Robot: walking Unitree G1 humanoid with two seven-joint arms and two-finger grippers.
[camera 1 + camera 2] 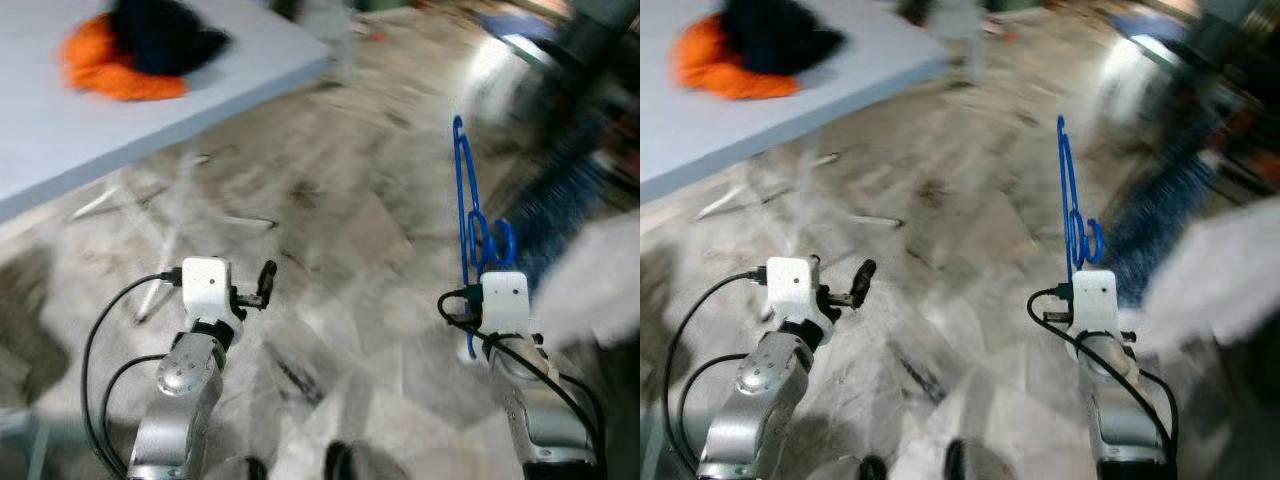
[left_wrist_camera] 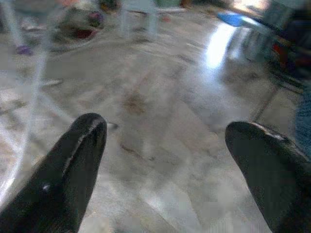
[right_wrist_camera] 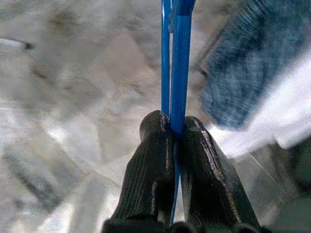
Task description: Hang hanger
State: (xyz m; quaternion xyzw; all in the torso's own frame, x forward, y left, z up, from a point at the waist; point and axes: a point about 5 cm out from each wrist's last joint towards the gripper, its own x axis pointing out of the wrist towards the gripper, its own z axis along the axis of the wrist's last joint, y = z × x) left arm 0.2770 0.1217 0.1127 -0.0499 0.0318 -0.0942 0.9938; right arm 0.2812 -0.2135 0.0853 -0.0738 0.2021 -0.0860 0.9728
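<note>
Right wrist view shows the right gripper (image 3: 176, 127) with its two black fingers (image 3: 148, 160) pressed together on the thin blue hanger (image 3: 180, 58), whose wire runs out from between the fingertips and straight on past them. From the head camera that one hanger (image 1: 465, 200) stands nearly upright above the right gripper, its lower loops just over the white wrist block and its top end well above it, out over the marbled floor (image 1: 330, 220). The left gripper (image 2: 167, 145) is held out over the same floor, well to the left of the hanger, its two fingers (image 2: 73, 170) wide apart with nothing between them. Far to the upper left of the hanger is one grey desk (image 1: 60, 130), carrying one orange cloth (image 1: 110, 70) with one dark cloth (image 1: 165, 35) heaped on it. Just right of the hanger are blurred blue and white fabrics (image 1: 590, 280); what they are cannot be told.
</note>
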